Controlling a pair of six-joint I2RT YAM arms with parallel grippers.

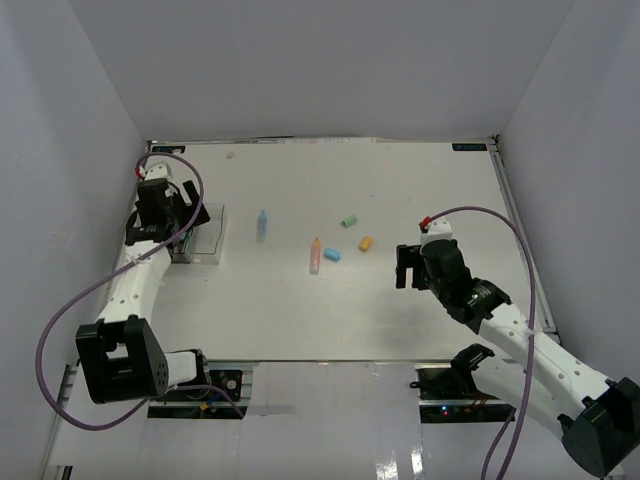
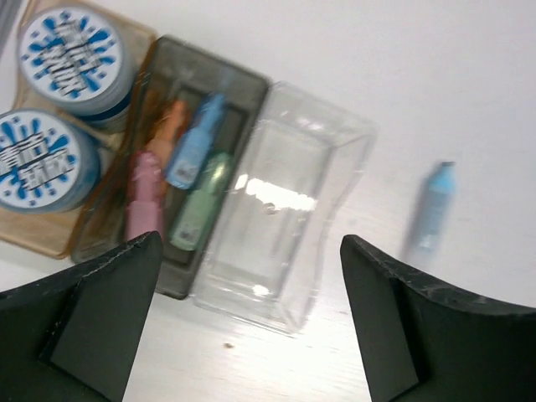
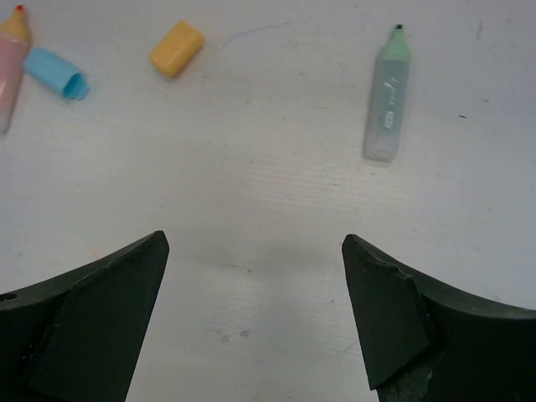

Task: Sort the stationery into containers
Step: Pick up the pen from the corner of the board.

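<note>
Two patterned rolls [image 2: 71,54] noted in tan bin [image 2: 42,239]; four markers [image 2: 194,142] in dark bin [image 2: 234,71]; left and right jaws parted, empty.

Top view was bright, even, diffuse; white table [image 1: 300,310] was near washed out, shadows faint and soft-edged. Left wrist view was motion-blurred (softest of three). Clear bin [image 2: 285,209] carried white glare patches on floor. Blue marker [image 2: 431,209] right of clear bin was smeared into pale streak. Rolls [image 2: 67,54] left of clear bin were crisper. Right wrist view was sharp. Green marker [image 3: 387,100] cast thin soft shadow. Right gripper [image 3: 255,251] fingers [image 3: 84,335] were black, detail lost in underexposure.
</note>
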